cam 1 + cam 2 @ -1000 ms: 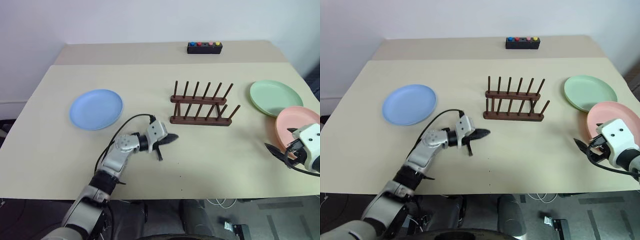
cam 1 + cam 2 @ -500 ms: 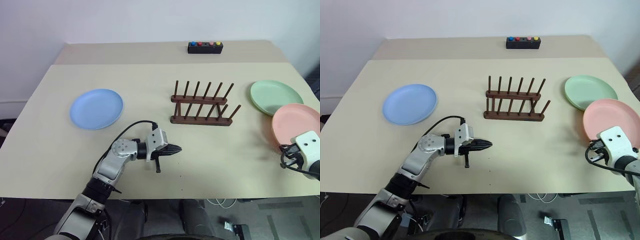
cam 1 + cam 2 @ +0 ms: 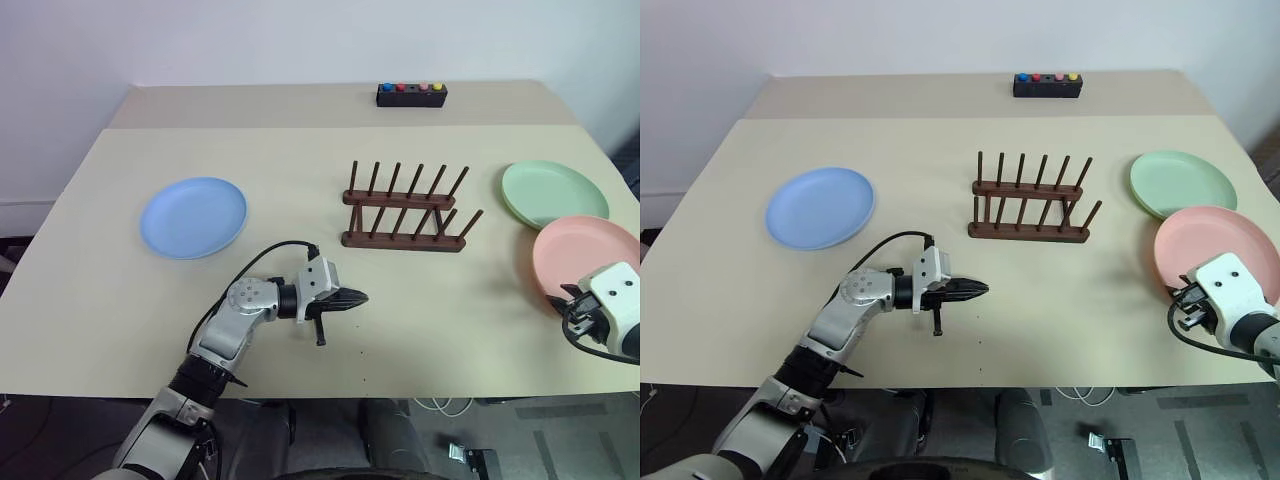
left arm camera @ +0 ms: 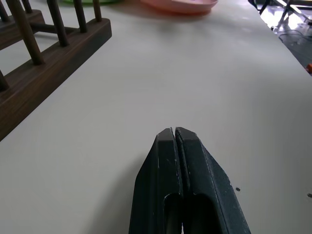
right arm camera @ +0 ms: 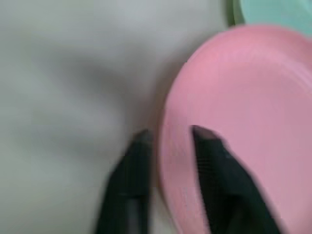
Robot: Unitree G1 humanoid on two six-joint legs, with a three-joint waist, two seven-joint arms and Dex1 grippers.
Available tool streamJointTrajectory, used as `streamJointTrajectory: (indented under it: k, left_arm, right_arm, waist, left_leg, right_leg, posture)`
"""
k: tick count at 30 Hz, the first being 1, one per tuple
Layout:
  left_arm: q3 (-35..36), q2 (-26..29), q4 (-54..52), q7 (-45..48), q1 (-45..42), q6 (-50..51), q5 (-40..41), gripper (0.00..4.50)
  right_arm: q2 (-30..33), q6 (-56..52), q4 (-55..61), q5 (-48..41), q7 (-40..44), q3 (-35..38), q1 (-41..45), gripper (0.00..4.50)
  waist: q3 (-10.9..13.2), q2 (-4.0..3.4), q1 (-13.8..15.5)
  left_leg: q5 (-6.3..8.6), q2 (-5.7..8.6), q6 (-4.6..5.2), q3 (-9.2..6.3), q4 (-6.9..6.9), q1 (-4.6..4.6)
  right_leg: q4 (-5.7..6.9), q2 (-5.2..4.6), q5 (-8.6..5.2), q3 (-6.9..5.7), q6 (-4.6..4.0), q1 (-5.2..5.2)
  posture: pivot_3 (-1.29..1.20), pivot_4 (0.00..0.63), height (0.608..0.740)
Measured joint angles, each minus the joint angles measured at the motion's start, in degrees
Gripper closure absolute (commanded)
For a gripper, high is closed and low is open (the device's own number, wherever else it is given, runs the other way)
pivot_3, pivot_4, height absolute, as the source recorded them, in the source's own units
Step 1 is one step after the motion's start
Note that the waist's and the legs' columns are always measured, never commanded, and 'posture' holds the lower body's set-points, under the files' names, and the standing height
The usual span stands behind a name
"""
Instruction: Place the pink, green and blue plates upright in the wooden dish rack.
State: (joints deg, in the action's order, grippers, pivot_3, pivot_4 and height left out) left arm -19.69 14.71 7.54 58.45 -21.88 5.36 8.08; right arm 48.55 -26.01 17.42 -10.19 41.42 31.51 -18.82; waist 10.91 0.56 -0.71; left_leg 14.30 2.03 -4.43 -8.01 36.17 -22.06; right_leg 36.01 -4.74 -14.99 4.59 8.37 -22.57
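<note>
The pink plate (image 3: pixel 585 255) sits at the table's right edge, its far rim overlapping the green plate (image 3: pixel 553 193). My right gripper (image 5: pixel 170 134) is partly open around the pink plate's near rim, one finger under it and one on top. The blue plate (image 3: pixel 193 217) lies flat at the left. In the middle stands the wooden dish rack (image 3: pixel 405 215), with nothing between its pegs. My left gripper (image 3: pixel 360 297) is shut and holds nothing. It points right, low over the table in front of the rack, whose near rail (image 4: pixel 48 58) shows in the left wrist view.
A small black box with coloured buttons (image 3: pixel 411 95) sits at the far edge behind the rack. The table's near edge runs just below both arms, and its right edge lies close to the pink and green plates.
My right gripper went from open in front of the pink plate to partly open around its near rim. The plate has shifted a little left with it. The left gripper has moved a little towards the table's near edge.
</note>
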Motion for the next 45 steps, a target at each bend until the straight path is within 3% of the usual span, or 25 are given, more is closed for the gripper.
streamJointTrajectory:
  k: [1,12,15,20,31,36,40,45]
  left_arm:
    - [-0.01,-0.04,0.28,0.00,-0.06,-0.05,-0.07,4.50]
    - [-0.37,-0.26,0.36,-0.20,-0.07,-0.11,-0.16,4.50]
    - [-0.38,-0.24,0.35,-0.35,-0.07,-0.11,-0.17,4.50]
    - [-0.38,-0.10,0.35,-0.87,-0.07,-0.11,-0.17,4.50]
    - [-0.38,-0.03,0.35,-1.05,-0.11,-0.11,-0.16,4.50]
    - [-0.39,-0.05,0.43,-0.93,-0.28,-0.28,-0.15,4.50]
    - [-0.38,-0.10,1.22,-0.83,-0.42,-0.78,-0.15,4.50]
    - [-0.26,-0.21,1.70,-0.87,-1.03,-1.03,-0.03,4.50]
  right_arm:
    - [0.05,0.28,0.39,0.30,0.21,0.02,-0.73,1.17]
    - [-0.20,1.09,-0.93,3.03,-0.80,-2.75,-0.25,1.17]
    - [-0.21,1.24,-3.91,4.88,-2.89,-4.33,1.27,2.00]
    - [-0.20,1.80,-5.57,6.69,-4.13,-4.94,1.26,4.46]
    - [1.08,2.71,-0.94,8.35,-2.61,-3.48,-1.83,4.46]
    - [3.56,4.44,2.73,8.28,-0.60,1.23,0.09,4.46]
    - [5.34,6.94,5.32,5.88,0.93,3.92,6.06,4.46]
    - [3.83,3.83,6.97,-8.24,1.17,2.58,25.67,4.46]
  waist:
    - [0.00,0.00,0.02]
    - [0.00,0.01,-0.01]
    - [0.00,-0.01,0.02]
    - [-0.01,-0.01,0.04]
    - [-0.01,-0.02,-0.05]
    - [-0.01,-0.03,-0.09]
    - [0.00,-0.01,-0.04]
    - [0.04,0.00,-0.30]
  left_leg:
    - [0.00,0.00,0.00,0.00,0.00,0.00]
    - [0.00,0.00,0.00,0.00,0.02,-0.04]
    - [0.00,0.00,0.00,0.00,0.02,-0.05]
    - [0.00,0.00,0.00,-0.01,0.02,-0.09]
    - [0.00,0.00,0.00,0.00,0.03,-0.09]
    - [0.00,0.00,0.00,0.01,0.02,-0.09]
    - [0.00,0.00,0.00,0.00,0.04,-0.10]
    - [0.00,-0.02,0.00,-0.02,0.01,-0.09]
  right_leg:
    - [0.00,0.00,0.00,0.00,0.00,0.00]
    - [-0.01,0.00,0.00,0.00,-0.01,-0.03]
    - [0.00,-0.01,0.00,0.00,-0.02,-0.04]
    - [0.00,0.00,0.00,0.00,-0.01,-0.08]
    - [0.00,0.00,0.01,0.00,0.01,-0.08]
    - [0.01,0.00,0.02,0.00,0.03,-0.09]
    - [0.00,0.00,0.03,0.00,0.04,-0.08]
    - [0.02,0.02,0.04,-0.02,0.02,-0.10]
  posture:
    - [0.00,0.150,0.740]
    - [0.00,0.150,0.740]
    - [0.00,0.150,0.740]
    - [0.00,0.150,0.740]
    - [0.00,0.150,0.740]
    - [0.00,0.150,0.740]
    - [0.00,0.150,0.740]
    - [0.00,0.150,0.740]
